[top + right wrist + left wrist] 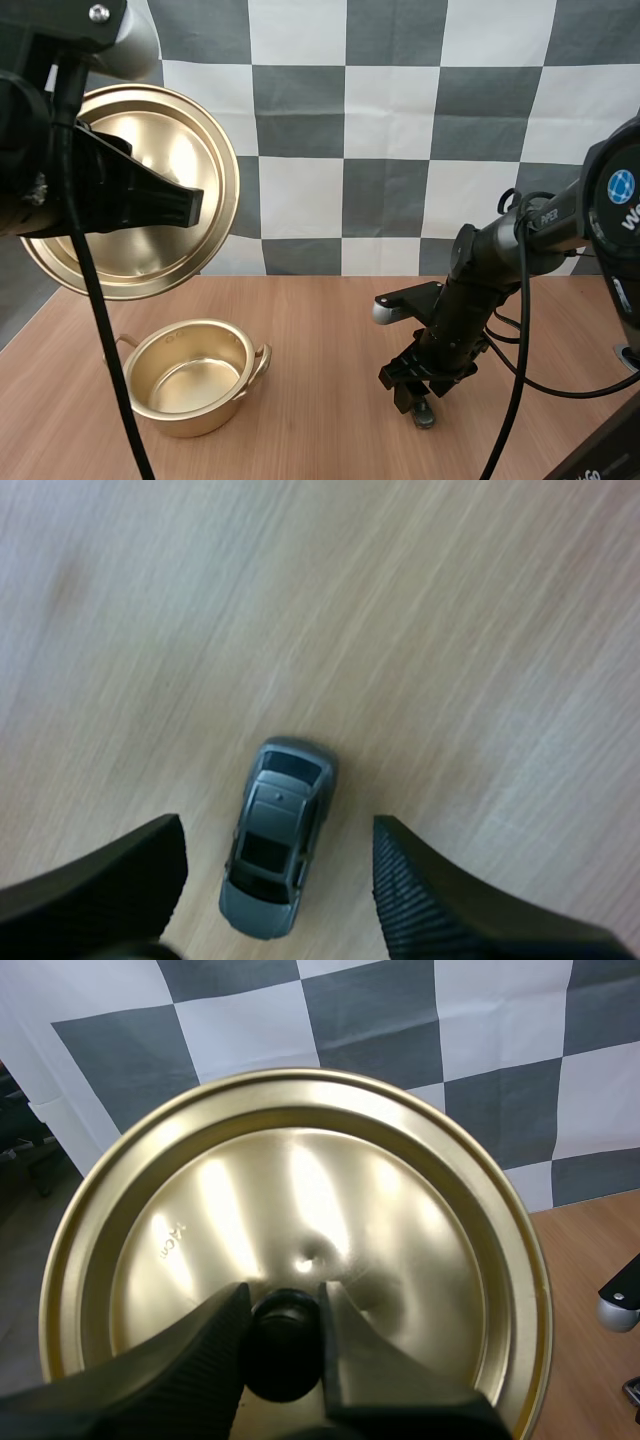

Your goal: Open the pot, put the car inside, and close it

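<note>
Above the table [330,330], the left gripper [285,1305] clamps one lid [185,150] by its knob [285,1345]; one pot [190,415] stands open; the right gripper [278,830], spread apart, flanks one car [272,855].

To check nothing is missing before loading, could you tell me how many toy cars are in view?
1: a grey car lies on the table within the open right gripper; the pot holds none.

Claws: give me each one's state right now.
Left claw: closed on the lid, held up away from the pot.
Right claw: open, over the car, not gripping it.
</note>
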You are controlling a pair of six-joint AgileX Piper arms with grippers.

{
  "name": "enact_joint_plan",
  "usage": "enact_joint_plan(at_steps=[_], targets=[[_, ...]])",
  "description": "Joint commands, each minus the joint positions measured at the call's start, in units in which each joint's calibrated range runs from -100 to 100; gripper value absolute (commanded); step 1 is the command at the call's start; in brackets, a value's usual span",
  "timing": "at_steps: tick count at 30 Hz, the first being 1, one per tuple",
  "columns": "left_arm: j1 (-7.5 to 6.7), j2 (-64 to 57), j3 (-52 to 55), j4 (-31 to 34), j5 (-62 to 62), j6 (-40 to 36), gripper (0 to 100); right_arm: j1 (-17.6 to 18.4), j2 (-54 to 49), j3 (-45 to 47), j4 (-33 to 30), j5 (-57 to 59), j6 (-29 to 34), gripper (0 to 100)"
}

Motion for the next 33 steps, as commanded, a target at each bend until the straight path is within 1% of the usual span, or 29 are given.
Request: enact_joint_plan(at_steps=[1, 4, 8, 10, 11, 16, 24, 33], targets=[[0.04, 0.0, 0.0, 0.0, 0.0, 0.0, 0, 0.0, -0.1, -0.1, -0.1, -0.1, 0.0, 89], [0.04, 0.0, 0.0, 0.0, 0.0, 0.0, 0, 0.0, -0.1, -0.1, -1.2, -0.1, 0.0, 89], [0.04, 0.0, 0.0, 0.0, 0.0, 0.0, 0, 0.0, -0.1, -0.1, -1.2, -0.3, 0.0, 90], [0.04, 0.0, 0.0, 0.0, 0.0, 0.0, 0, 0.0, -0.1, -0.1, -1.2, -0.8, 0.1, 95], [0.04, 0.0, 0.0, 0.0, 0.0, 0.0, 0, 0.0, -0.1, -0.1, -1.2, -1.0, 0.3, 100], [0.04, 0.0, 0.0, 0.0, 0.0, 0.0, 0, 0.0, -0.1, -0.1, -1.2, -1.2, 0.2, 100], [0.04, 0.0, 0.0, 0.0, 0.0, 0.0, 0, 0.0, -0.1, -0.1, -1.1, -1.4, -2.1, 100], [0.04, 0.0, 0.0, 0.0, 0.0, 0.0, 0, 0.0, -0.1, -0.1, 1.4, -1.3, -2.3, 100]])
